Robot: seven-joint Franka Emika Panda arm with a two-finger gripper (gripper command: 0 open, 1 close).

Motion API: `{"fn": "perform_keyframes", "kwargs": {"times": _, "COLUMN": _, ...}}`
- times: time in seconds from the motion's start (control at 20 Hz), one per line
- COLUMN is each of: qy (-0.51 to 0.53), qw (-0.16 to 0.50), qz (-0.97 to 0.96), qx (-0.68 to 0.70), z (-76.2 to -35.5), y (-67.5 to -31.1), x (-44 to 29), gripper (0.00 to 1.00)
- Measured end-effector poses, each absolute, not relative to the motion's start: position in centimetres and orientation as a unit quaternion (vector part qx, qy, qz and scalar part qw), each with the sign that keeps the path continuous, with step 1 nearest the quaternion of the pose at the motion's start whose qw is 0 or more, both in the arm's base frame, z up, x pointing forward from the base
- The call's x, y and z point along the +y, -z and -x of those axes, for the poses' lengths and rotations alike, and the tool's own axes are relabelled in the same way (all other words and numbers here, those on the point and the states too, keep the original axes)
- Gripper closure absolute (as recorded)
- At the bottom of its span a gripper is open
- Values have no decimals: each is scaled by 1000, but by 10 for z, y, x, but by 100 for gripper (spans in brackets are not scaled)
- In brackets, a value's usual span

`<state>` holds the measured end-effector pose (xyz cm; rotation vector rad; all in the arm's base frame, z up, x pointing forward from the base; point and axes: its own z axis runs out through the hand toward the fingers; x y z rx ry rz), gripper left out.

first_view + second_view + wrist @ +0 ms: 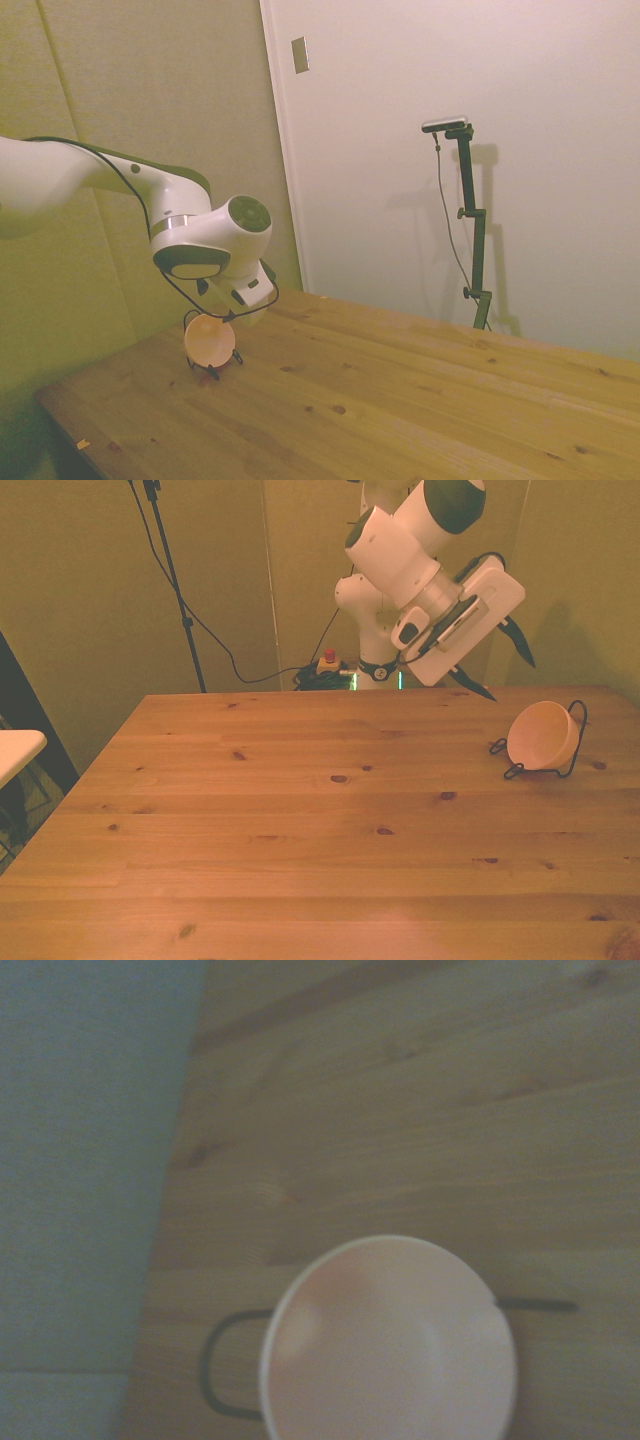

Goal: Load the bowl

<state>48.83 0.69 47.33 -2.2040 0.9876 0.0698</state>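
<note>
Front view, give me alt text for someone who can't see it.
A peach-pink bowl stands tilted on its side in a thin black wire rack near the front view's right edge of a wooden table. The white arm's gripper hangs open above and apart from it, holding nothing.

Wrist view blurred; we see bowl [390, 1345] cut off at bottom edge, wire rack [222, 1370] mostly hidden behind it. Side view: rack under bowl too small to make out.
</note>
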Motion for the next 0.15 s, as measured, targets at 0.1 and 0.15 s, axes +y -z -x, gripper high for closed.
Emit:
{"fn": "perform_keyframes", "kwargs": {"times": 0.1, "qy": -11, "qw": 314, "qz": 859, "qx": 404, "z": -472, "y": -481, "x": 2, "gripper": 0}}
{"fn": "perform_keyframes", "kwargs": {"times": 0.15, "qy": -3, "qw": 294, "qz": 861, "qx": 415, "z": -463, "y": -483, "x": 0, "gripper": 0}}
